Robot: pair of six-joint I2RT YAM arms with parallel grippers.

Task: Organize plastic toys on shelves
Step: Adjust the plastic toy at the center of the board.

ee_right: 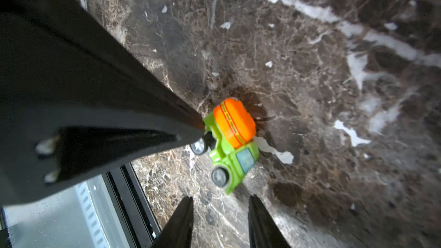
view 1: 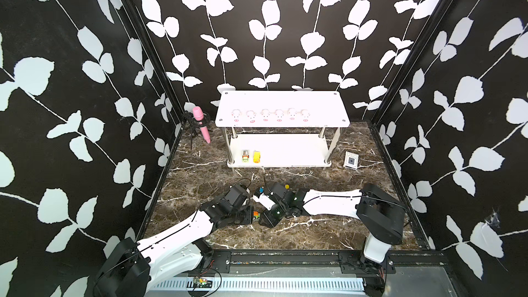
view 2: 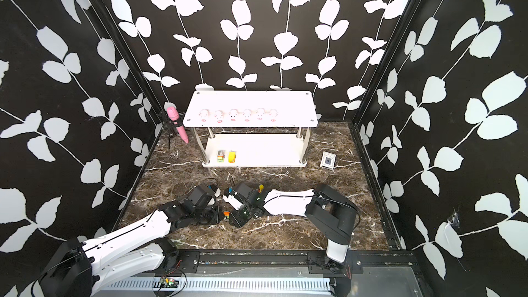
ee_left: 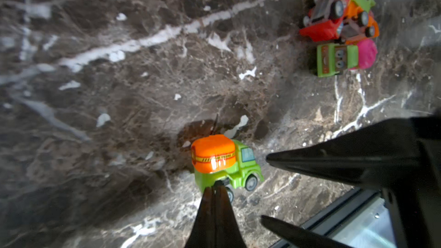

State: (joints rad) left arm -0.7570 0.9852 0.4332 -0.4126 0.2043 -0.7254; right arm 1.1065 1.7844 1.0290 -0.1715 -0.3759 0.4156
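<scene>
Marble floor (ee_left: 119,115) lies under both arms; left gripper (ee_left: 214,190), jaws pressed together, touches the green-orange truck (ee_left: 222,161) by a rear wheel. Right gripper (ee_right: 221,197) stands narrowly parted, empty, truck just ahead of its tips. Beyond huddles a car heap (ee_left: 338,25); far ahead, shelves (view 1: 283,101) carry two cars (view 1: 251,156) low, six pigs (view 1: 265,115) on top

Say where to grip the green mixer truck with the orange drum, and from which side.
Grip the green mixer truck across its flat green flanks at the cab, below the rounded orange drum, which would likely slip. Come in from the cab end: it points at the open right tool, while the shut left tool sits at the rear.
</scene>
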